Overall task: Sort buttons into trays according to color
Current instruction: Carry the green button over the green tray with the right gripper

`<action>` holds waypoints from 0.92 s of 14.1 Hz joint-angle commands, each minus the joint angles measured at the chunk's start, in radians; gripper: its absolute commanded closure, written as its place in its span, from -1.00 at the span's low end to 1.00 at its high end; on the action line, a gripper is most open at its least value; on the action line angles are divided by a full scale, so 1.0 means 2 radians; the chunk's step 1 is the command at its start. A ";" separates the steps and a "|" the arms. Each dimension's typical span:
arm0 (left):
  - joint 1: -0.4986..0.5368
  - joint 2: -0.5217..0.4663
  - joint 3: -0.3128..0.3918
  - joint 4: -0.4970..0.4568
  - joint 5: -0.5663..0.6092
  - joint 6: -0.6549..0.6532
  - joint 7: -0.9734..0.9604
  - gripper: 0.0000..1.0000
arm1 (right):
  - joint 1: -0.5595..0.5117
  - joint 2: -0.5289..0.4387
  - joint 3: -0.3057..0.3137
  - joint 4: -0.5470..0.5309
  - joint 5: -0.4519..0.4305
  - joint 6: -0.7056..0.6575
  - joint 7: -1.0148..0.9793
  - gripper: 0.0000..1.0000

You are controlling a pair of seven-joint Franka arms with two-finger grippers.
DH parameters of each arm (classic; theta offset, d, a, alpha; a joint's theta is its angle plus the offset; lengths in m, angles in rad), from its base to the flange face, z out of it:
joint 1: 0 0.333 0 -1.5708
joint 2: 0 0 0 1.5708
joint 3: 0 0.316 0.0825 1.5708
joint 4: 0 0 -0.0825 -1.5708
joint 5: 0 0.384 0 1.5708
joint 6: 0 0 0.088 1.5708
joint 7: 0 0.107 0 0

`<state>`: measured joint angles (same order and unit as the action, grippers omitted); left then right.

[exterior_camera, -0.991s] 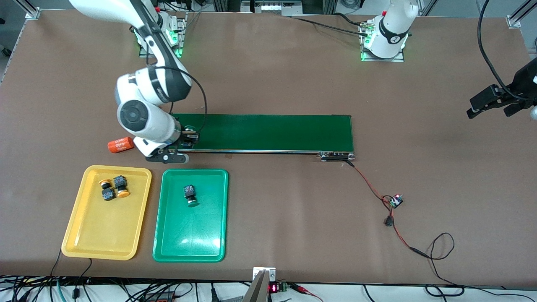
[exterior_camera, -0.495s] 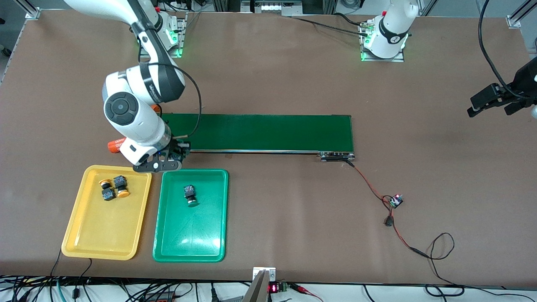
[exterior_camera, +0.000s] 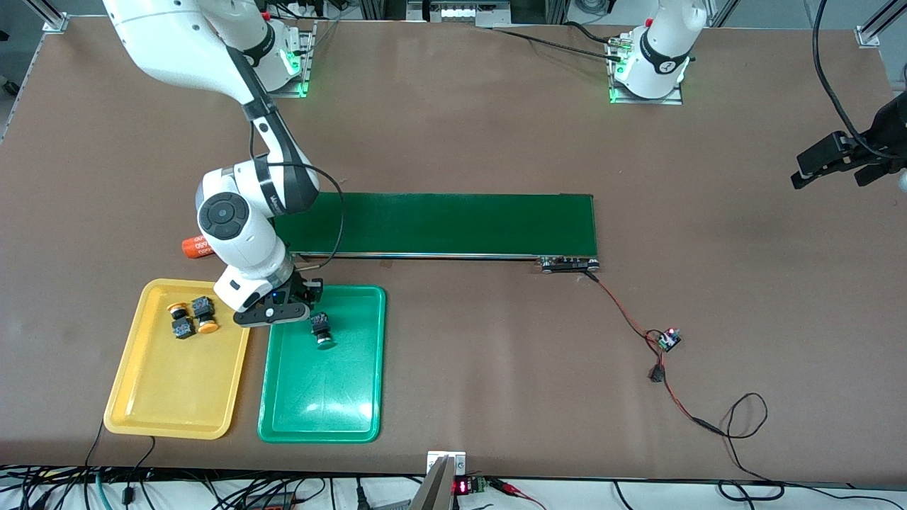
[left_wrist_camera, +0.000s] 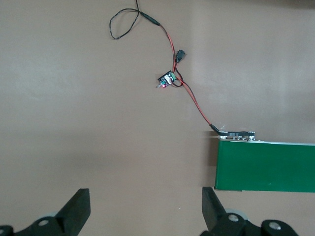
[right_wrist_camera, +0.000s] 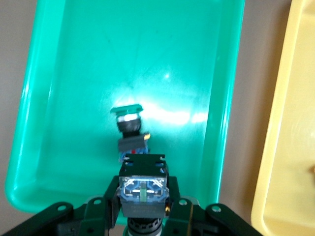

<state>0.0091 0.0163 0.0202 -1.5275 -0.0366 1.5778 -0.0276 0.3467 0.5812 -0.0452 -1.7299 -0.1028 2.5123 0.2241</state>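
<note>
In the front view, the right gripper [exterior_camera: 301, 297] is held over the green tray [exterior_camera: 322, 411], above the end nearest the conveyor belt [exterior_camera: 453, 224]; one green button [exterior_camera: 321, 329] lies in that tray, and two yellow-orange buttons [exterior_camera: 191, 317] lie in the yellow tray [exterior_camera: 166, 404].

In the left wrist view, the left gripper [left_wrist_camera: 145, 211] is seen spread wide and empty, waiting over bare table.

In the right wrist view, a push-button switch [right_wrist_camera: 142, 191] is clamped between closed fingers above the green tray, presumably for release there.
</note>
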 commanded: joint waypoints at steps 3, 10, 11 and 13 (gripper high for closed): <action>-0.003 -0.003 0.008 0.009 -0.004 -0.022 0.005 -1.00 | -0.008 0.023 0.000 0.009 -0.024 0.067 -0.008 0.77; -0.003 -0.003 0.006 0.010 -0.002 -0.023 -0.004 -1.00 | -0.015 0.041 -0.010 -0.001 -0.069 0.133 -0.022 0.22; -0.003 -0.002 0.007 0.010 -0.002 -0.023 -0.003 -1.00 | -0.015 0.041 -0.010 -0.001 -0.069 0.133 -0.023 -0.57; -0.003 -0.003 0.007 0.010 -0.002 -0.023 -0.003 -1.00 | -0.014 0.041 -0.010 -0.003 -0.069 0.133 -0.019 -1.00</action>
<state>0.0092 0.0163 0.0266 -1.5234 -0.0366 1.5527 -0.0292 0.3209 0.6694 -0.0660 -1.7304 -0.2254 2.7660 0.1912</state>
